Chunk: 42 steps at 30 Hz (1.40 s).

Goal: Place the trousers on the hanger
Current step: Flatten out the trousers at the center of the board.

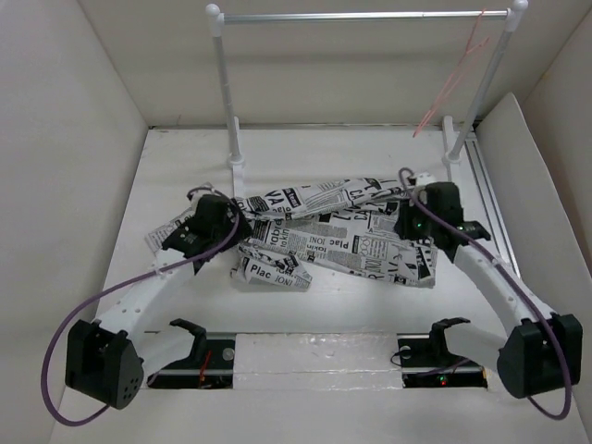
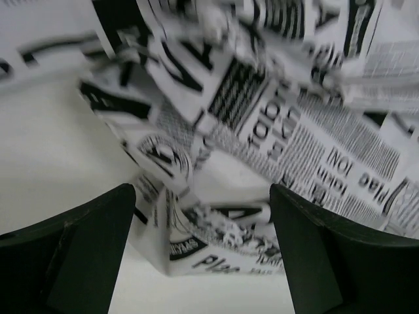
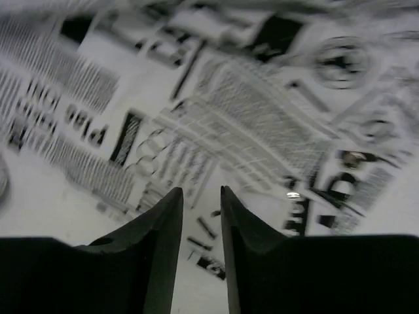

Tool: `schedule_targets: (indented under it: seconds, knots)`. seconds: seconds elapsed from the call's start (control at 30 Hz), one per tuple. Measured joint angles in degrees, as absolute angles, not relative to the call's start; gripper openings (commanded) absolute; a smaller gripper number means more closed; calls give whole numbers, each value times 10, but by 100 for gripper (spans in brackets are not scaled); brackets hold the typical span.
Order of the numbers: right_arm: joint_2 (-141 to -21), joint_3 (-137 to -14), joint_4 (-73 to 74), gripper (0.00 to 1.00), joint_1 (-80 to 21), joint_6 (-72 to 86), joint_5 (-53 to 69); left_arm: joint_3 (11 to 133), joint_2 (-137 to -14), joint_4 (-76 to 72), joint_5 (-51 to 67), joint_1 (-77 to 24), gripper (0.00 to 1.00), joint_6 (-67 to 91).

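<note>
The trousers (image 1: 342, 236), white with black newsprint, lie crumpled across the middle of the table. The thin pink hanger (image 1: 458, 69) hangs from the right end of the rack's crossbar, away from both arms. My left gripper (image 1: 197, 231) is low over the trousers' left end. In the left wrist view it (image 2: 203, 196) is open wide, with a folded edge of the trousers (image 2: 262, 111) lying between and beyond the fingers. My right gripper (image 1: 416, 227) hovers over the right end. In its wrist view the fingers (image 3: 201, 196) stand a narrow gap apart above the trousers (image 3: 249, 111), holding nothing.
A white-posted rack with a silver crossbar (image 1: 361, 17) stands at the back of the table. White walls enclose the left, right and back sides. A metal rail (image 1: 490, 203) runs along the right edge.
</note>
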<state>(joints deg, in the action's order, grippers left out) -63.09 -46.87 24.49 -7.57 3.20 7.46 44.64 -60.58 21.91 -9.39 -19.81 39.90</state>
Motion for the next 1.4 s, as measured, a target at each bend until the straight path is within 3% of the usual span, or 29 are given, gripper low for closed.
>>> schedule_targets:
  seconds: [0.03, 0.1, 0.2, 0.3, 0.33, 0.37, 0.4, 0.53, 0.57, 0.73, 0.9, 0.97, 1.0, 1.03, 1.1, 1.2, 1.27, 1.33, 1.37, 1.4]
  knots:
    - [-634, -456, 248, 60, -110, 29, 80, 428, -608, 216, -84, -216, 82, 410]
    - [-668, -455, 254, 71, -194, 24, 93, 390, -609, 208, -59, -243, 82, 431]
    - [-756, -485, 257, 76, -313, 4, 87, 351, -625, 192, -43, -249, 78, 457]
    - [-835, -511, 255, 76, -379, -12, 79, 342, -663, 172, -34, -248, 57, 469]
    - [-856, -516, 255, 75, -388, -14, 75, 342, -673, 166, -34, -248, 28, 470]
    - [-874, -519, 253, 71, -393, -17, 70, 343, -678, 164, -32, -248, 11, 473]
    - [-878, -519, 253, 49, -393, -18, 69, 345, -678, 167, -33, -247, 0, 469]
    - [-926, -525, 236, 4, -398, -6, 20, 385, -646, 201, -29, -232, 0, 449]
    - [-926, -524, 235, 0, -398, 1, 9, 399, -630, 211, -30, -221, 0, 444]
    - [-854, -483, 253, 0, -403, 26, -10, 475, -539, 270, -35, -133, 0, 406]
    - [-677, -448, 335, 2, -419, 49, 3, 545, -512, 350, -87, -92, 0, 390]
    - [-621, -442, 366, 4, -424, 61, 17, 554, -505, 377, -119, -93, 9, 390]
    - [-601, -439, 380, 12, -427, 67, 23, 557, -501, 395, -133, -93, 22, 393]
    - [-583, -433, 395, 23, -432, 75, 27, 559, -498, 412, -145, -93, 38, 395]
    - [-551, -424, 430, 51, -441, 87, 35, 563, -491, 447, -171, -93, 85, 403]
    - [-518, -420, 474, 69, -448, 100, 38, 577, -474, 495, -210, -93, 88, 425]
    - [-514, -424, 489, 71, -446, 102, 36, 599, -467, 512, -238, -93, 89, 434]
    - [-526, -437, 496, 68, -434, 94, 34, 626, -467, 509, -263, -94, 97, 432]
    - [-538, -447, 496, 57, -419, 86, 35, 632, -468, 496, -271, -96, 97, 427]
    - [-552, -458, 490, 21, -399, 75, 36, 631, -470, 478, -271, -96, 98, 422]
